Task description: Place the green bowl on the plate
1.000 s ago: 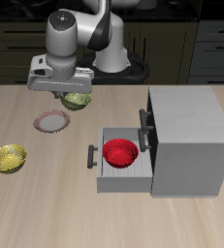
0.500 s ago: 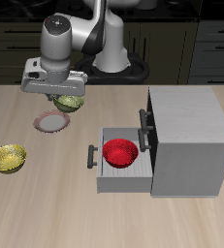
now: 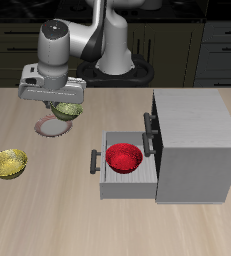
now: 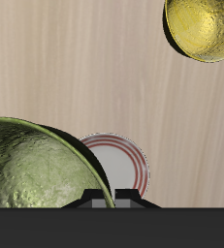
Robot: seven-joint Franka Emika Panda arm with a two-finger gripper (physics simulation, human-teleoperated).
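Above plate point(image 3: 52, 127), arm bent forward; hand point(image 3: 63, 106) points down, clamping green bowl point(image 3: 66, 110).

The smooth glossy silver-grey robot arm point(image 3: 75, 40) has rounded cylindrical segments with black joint bands, a dark round cap on its wrist housing, and a flat grey boxy gripper point(image 3: 57, 99).

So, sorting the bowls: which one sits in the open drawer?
The red bowl; the yellow bowl rests on the table, the green bowl is in the gripper.
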